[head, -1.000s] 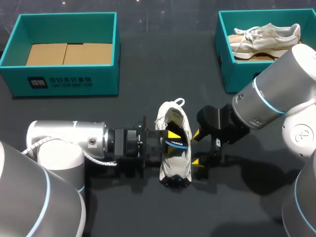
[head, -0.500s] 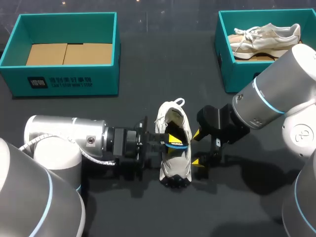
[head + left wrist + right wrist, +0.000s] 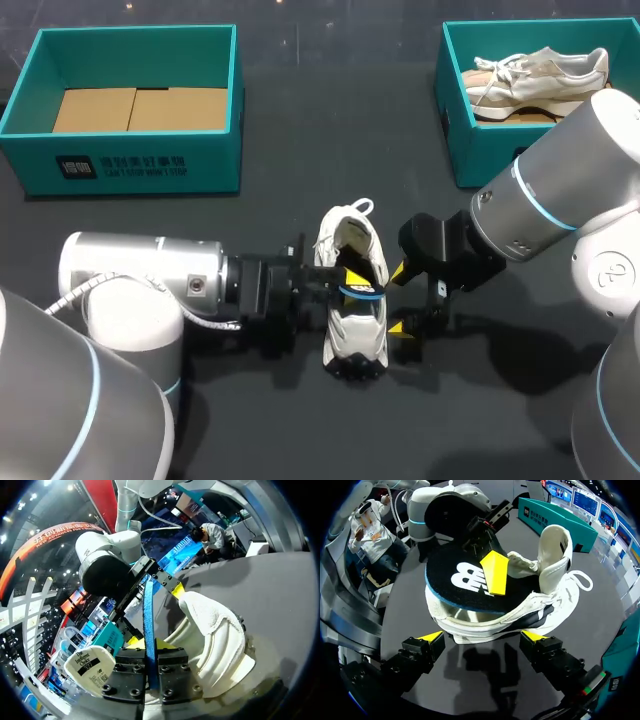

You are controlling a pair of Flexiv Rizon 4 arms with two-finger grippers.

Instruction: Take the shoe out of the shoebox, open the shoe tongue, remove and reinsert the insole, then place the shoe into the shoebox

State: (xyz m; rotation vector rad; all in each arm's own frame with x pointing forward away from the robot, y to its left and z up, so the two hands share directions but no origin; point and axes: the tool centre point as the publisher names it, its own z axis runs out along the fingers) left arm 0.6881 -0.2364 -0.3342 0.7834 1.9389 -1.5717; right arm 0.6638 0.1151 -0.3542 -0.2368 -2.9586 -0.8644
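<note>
Teal cardboard shoeboxes [image 3: 210, 150] [image 3: 480, 150]: two. Cream mesh sneakers [image 3: 355, 330] [image 3: 545, 70]: two. Black insole [image 3: 460, 580]: one, in unboxed sneaker, clamped by left gripper [image 3: 151, 645]; right gripper [image 3: 398, 300] released beside it. Dark table [image 3: 300, 200].

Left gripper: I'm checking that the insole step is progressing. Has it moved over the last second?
Yes. The left gripper, shut on the insole, has shifted slightly right, toward the right gripper, while the shoe stayed put.

Cloth shoe [image 3: 358, 335], matt black insole [image 3: 455, 587], matt table [image 3: 300, 200]
</note>
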